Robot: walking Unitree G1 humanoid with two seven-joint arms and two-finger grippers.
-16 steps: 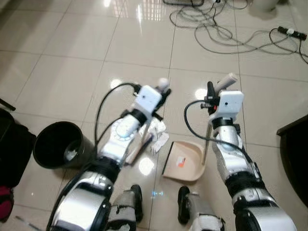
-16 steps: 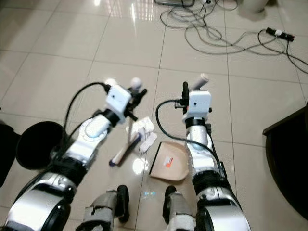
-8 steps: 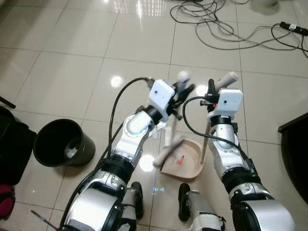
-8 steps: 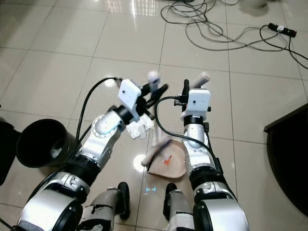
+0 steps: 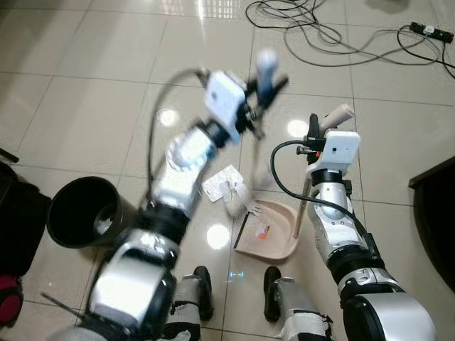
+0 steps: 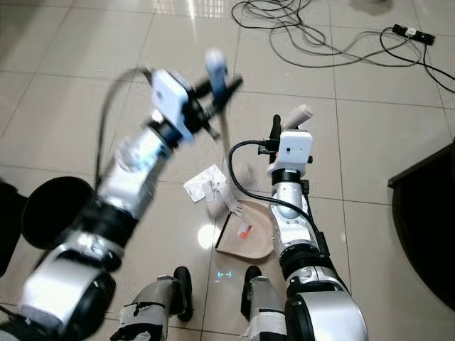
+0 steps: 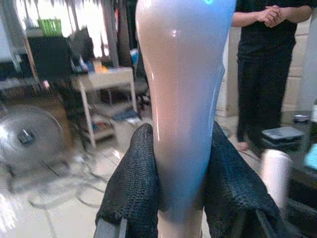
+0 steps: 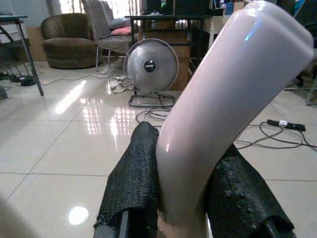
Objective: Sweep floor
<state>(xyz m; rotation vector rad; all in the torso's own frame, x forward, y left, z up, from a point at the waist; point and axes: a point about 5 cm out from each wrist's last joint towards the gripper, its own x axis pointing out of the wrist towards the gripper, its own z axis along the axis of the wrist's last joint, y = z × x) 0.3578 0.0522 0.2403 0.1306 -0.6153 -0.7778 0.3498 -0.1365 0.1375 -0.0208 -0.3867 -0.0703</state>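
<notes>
From the head cameras: the left gripper (image 5: pixel 264 77) is up high and blurred, clamped on the top of the broom handle (image 5: pixel 266 65), which runs down to the broom head (image 5: pixel 257 177) just above the dustpan (image 5: pixel 269 231). That high grip gives it leverage to drag litter inward. Crumpled paper (image 5: pixel 226 186) lies at the pan's open lip, partly touching it, so the sweep looks close to landing. The right gripper (image 5: pixel 313 136) holds the dustpan handle (image 5: pixel 335 117) upright, pinning the pan flat on the tile floor (image 5: pixel 85 106) as a backstop. A black bin (image 5: pixel 84 212) waits near the robot's left, likely for emptying. Cables (image 5: pixel 320 35) sprawl well apart, further out.

Left wrist view: both black fingers (image 7: pixel 133 183) are pressed tight against the pale broom handle; a person stands in the background.

Right wrist view: fingers (image 8: pixel 136 183) are pinching the angled dustpan handle, a fan (image 8: pixel 150 67) beyond
</notes>
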